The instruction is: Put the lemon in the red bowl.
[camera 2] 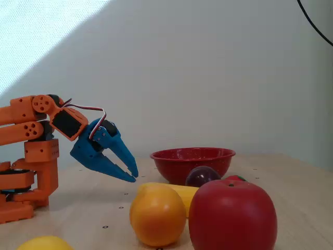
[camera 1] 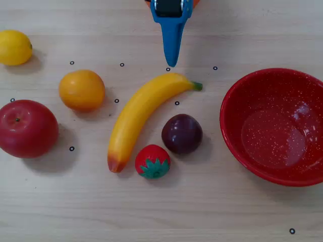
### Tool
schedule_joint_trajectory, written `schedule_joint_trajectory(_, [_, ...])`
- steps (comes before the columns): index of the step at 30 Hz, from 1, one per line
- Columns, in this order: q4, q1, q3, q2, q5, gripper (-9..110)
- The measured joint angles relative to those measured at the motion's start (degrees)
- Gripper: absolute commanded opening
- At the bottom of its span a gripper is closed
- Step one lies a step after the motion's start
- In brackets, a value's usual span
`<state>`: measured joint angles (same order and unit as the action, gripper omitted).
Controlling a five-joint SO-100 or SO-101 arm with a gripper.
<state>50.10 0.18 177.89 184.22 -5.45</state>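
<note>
while no writing shows, lemon [camera 1: 14, 47] lies far from red bowl [camera 1: 275, 126].

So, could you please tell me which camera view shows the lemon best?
The overhead view: the whole lemon lies unobstructed at the table's far left. The fixed view catches only its top, cut off by the bottom edge.
</note>
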Motion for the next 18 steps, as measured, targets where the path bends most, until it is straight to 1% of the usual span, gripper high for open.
schedule_joint_trajectory(18, [0.7,0.0,0.0,0.0,0.2,0])
